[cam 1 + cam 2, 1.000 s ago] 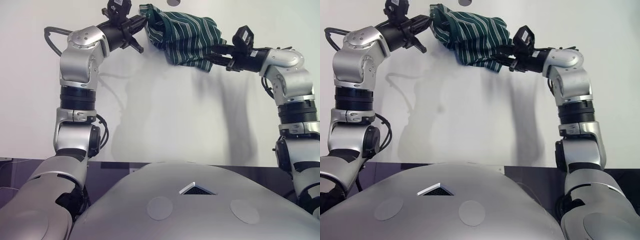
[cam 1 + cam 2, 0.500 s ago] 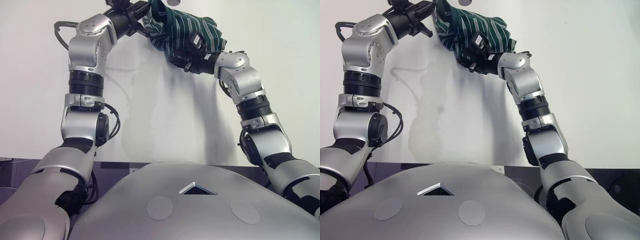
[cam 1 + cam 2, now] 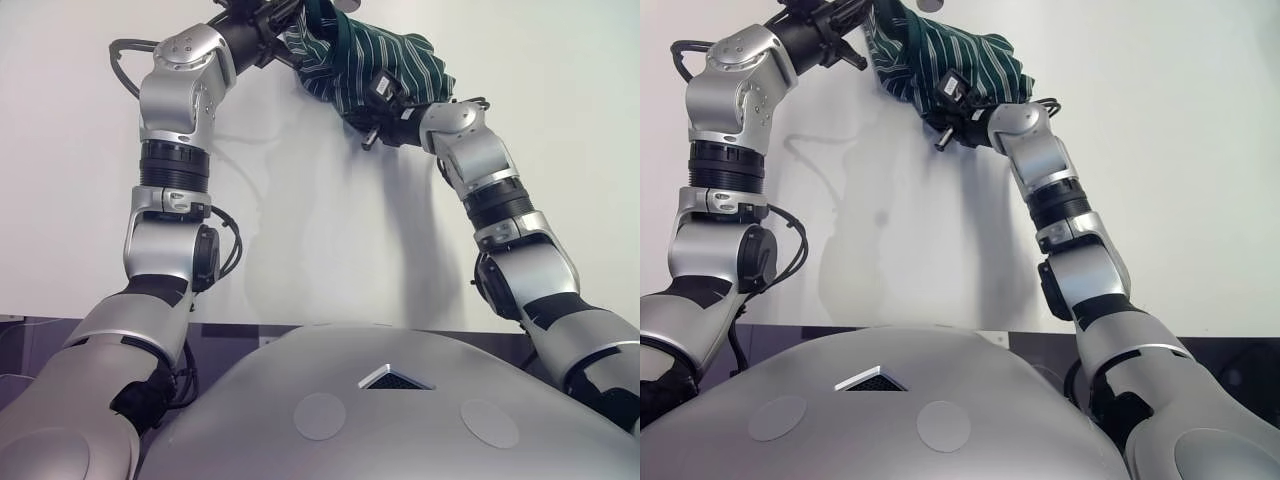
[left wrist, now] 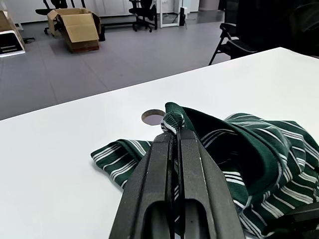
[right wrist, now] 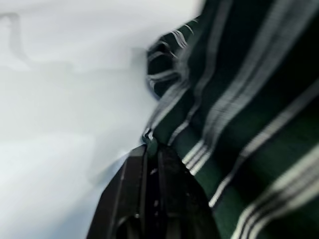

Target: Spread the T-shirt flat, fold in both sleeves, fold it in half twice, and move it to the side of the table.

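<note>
Black and pressed tight together, the two fingers of the left gripper [image 4: 173,135] pinch a rolled fold of the T-shirt [image 3: 388,55] and hold that fold raised at the far left of the white table [image 3: 320,230]. The one shirt is dark green knit with thin white stripes in pairs and threes. It is bunched rather than spread, and soft folds and a dark hollow show where the cloth drapes over itself. Its long axis slants from the left gripper's hold, away to the right and nearer to the robot, and runs on past the right gripper [image 5: 151,148]. In the left wrist view a striped edge trails on the smooth matt tabletop just beside the raised fold, and one round hole [image 4: 153,116] in the table lies just beyond the cloth. At the middle of the shirt's near edge the right gripper's two dark fingers are clenched with a scrap of striped hem caught at their tips, and the rest of the fabric hangs to one side of them. The shirt is therefore held at its far left end and its near edge over the far middle of the table. Past the table's far edge, on a grey floor, stand one open cardboard box [image 4: 82,27] and a few black office chairs [image 4: 232,37].
</note>
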`<control>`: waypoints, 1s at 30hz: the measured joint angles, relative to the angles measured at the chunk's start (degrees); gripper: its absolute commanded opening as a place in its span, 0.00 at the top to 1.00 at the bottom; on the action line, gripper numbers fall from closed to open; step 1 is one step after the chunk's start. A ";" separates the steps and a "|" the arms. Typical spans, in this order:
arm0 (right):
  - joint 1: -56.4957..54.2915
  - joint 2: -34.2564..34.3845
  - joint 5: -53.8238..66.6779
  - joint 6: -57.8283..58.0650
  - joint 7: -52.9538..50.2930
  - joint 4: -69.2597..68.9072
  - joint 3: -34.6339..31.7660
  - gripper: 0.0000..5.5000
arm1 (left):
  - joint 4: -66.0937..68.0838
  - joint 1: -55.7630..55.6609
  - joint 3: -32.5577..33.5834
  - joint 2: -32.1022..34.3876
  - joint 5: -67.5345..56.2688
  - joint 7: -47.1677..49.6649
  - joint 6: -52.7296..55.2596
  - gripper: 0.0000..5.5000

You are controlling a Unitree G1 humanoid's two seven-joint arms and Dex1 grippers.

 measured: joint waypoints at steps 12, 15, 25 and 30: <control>-17.07 -16.31 25.40 10.43 11.07 -6.50 -27.08 1.00 | 11.38 -13.99 6.81 7.97 -3.70 -9.64 -13.87 1.00; -31.89 -16.85 18.54 0.21 8.06 13.19 -25.52 1.00 | 29.05 -29.01 6.05 9.76 -0.37 -10.86 -20.81 1.00; -58.37 -14.09 8.02 -19.43 -6.34 44.54 -25.42 1.00 | 51.32 -52.61 3.57 12.32 11.94 2.31 -30.26 1.00; -59.74 -14.25 6.14 -20.49 0.48 46.22 -25.70 1.00 | 52.10 -54.04 7.19 13.83 11.39 0.59 -29.87 1.00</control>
